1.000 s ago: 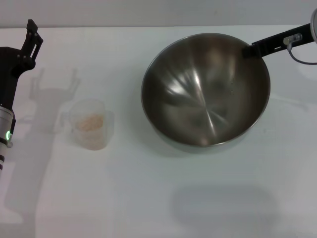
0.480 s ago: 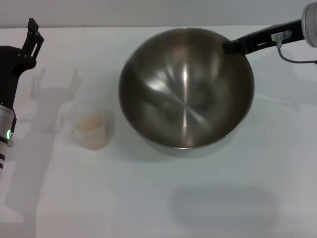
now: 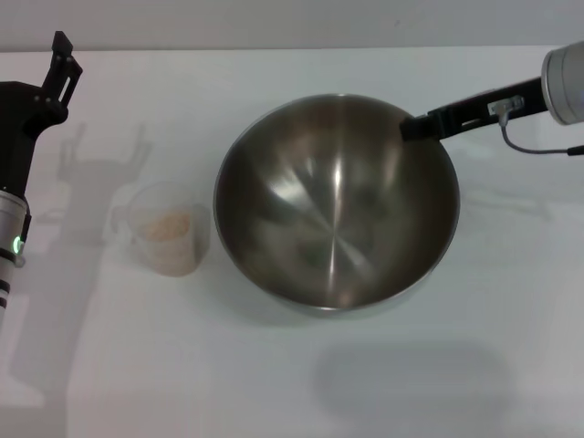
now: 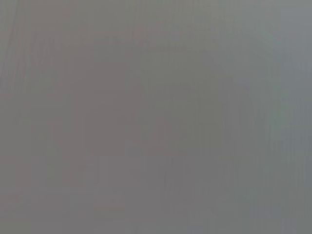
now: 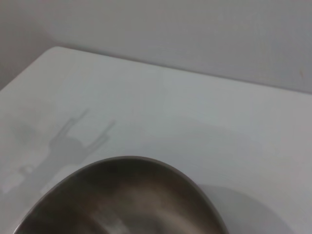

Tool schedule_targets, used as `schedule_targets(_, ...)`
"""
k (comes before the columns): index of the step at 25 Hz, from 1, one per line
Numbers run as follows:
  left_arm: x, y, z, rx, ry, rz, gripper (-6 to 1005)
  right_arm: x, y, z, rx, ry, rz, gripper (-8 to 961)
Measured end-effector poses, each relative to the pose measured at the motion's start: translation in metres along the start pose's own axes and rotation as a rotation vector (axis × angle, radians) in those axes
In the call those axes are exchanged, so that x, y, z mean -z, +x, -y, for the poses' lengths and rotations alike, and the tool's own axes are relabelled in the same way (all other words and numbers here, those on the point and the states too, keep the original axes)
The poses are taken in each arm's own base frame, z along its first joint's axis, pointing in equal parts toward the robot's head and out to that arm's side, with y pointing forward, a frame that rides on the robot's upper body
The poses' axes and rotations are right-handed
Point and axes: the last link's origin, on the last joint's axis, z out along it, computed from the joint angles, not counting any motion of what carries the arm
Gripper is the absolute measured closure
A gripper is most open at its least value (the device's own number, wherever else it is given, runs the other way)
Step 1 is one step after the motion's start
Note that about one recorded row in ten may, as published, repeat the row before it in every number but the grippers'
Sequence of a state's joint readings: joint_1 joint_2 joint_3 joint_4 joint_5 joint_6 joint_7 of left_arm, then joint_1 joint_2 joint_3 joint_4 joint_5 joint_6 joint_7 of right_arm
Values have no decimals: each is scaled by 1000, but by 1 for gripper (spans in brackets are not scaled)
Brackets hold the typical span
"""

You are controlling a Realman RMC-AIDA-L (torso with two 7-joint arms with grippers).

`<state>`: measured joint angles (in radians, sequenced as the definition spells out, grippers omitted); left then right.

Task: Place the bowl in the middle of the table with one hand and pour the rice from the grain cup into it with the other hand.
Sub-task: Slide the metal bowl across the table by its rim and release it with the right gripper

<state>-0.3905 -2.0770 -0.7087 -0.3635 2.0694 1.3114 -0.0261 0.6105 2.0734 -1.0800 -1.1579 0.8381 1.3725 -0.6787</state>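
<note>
The large steel bowl (image 3: 336,205) is near the middle of the white table (image 3: 274,383). My right gripper (image 3: 415,126) is shut on its far right rim, with the arm reaching in from the right edge. The right wrist view shows the bowl's rim (image 5: 126,163) from close above. I cannot tell whether the bowl rests on the table. The clear grain cup (image 3: 164,228) stands just left of the bowl, with pale rice (image 3: 170,224) in it. My left gripper (image 3: 60,62) is parked at the far left, apart from the cup; its shadow shows two spread prongs.
The table's far edge (image 3: 274,47) meets a grey wall. The left arm's body (image 3: 14,182) runs down the left edge. The left wrist view shows only plain grey.
My right gripper has carried the bowl left and toward the near side, so it now sits close beside the cup. The left arm and the cup have not moved.
</note>
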Motion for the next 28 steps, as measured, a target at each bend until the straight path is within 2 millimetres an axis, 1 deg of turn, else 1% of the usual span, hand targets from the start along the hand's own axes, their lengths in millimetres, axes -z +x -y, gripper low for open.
schedule_targets(8, 0, -1, -5, -2, -23, 3, 132, -9, 11, 5, -26, -10, -27, 917)
schedule_targets(17, 2, -1, -7, 3, -30, 7, 132, -12, 16, 10, -31, 4, -22, 918)
schedule_targets(22, 3, -2, -7, 4, -32, 7, 132, -18, 15, 11, -27, 8, -21, 918)
schedule_targets(28, 3, -1, -8, 5, -32, 7, 132, -19, 11, 9, 6, 7, -5, 797)
